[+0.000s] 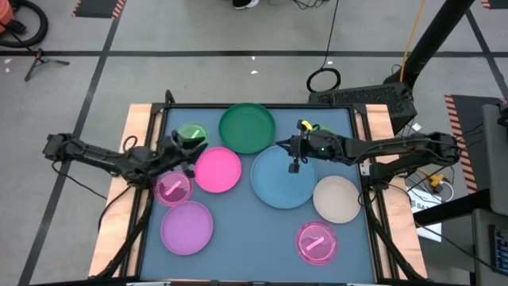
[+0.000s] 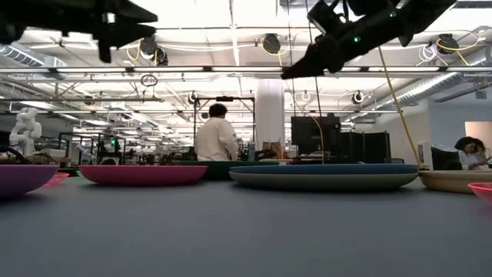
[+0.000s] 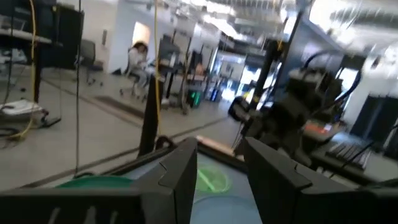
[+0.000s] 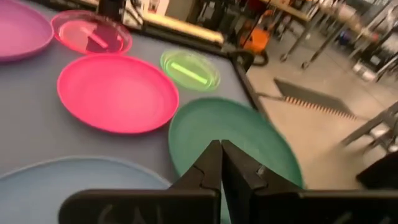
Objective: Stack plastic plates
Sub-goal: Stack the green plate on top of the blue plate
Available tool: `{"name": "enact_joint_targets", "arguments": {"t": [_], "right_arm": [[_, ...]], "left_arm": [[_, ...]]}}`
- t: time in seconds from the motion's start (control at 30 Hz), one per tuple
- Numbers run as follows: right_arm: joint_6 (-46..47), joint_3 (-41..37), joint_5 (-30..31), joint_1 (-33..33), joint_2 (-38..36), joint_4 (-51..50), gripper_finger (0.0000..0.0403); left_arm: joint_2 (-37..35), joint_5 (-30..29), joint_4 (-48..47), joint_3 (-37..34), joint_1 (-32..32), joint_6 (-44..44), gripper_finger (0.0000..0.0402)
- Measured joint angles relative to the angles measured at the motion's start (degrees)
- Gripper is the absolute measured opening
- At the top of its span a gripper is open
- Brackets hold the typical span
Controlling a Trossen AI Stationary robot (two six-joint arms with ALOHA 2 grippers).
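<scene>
Below, we see the plastic plates (image 1: 285, 176) spread mid-frame: blue, green, pink, purple, beige. They lie on a grey table (image 1: 254, 246). Right gripper (image 1: 294, 155) pressed together; left gripper (image 1: 188, 155) spread, empty.

This is a large open robotics lab or workshop. Exposed ducts (image 2: 269, 42) and long strip lights (image 2: 231, 71) run across a high ceiling. The grey floor (image 1: 198, 32) around the table (image 1: 238, 254) carries black taped lines and striped hazard mats (image 1: 99, 6). Beyond the table's far edge stand metal frames (image 2: 234, 123), dark cabinets (image 2: 338, 146) and a small white robot (image 2: 24, 131); one person (image 2: 216, 137) stands, another (image 2: 469, 151) sits at a desk.
</scene>
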Motion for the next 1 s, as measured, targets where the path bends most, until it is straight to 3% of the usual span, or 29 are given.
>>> {"name": "enact_joint_targets", "arguments": {"t": [0.1,0.3,0.4,0.7,1.0], "right_arm": [[-0.64,0.00,-0.06,0.02,0.04,0.72,0.0000],[-1.64,-0.02,-0.09,0.59,-1.07,3.54,0.0000],[-2.69,-0.02,-0.09,1.13,-2.94,3.19,0.0000],[-2.29,-0.02,-0.09,3.05,-10.14,-5.32,0.0000],[-1.48,-0.02,-0.09,3.93,-12.63,-7.08,0.0000]], "left_arm": [[5.97,0.04,-9.56,7.61,2.44,0.18,0.0138],[16.97,0.08,-39.06,26.37,10.01,0.01,0.0138],[22.27,2.49,-48.57,33.82,14.67,0.50,0.0138],[33.71,17.09,-60.61,45.12,32.62,2.09,0.0138],[44.06,20.69,-64.44,47.17,47.00,-0.09,0.0138]]}}
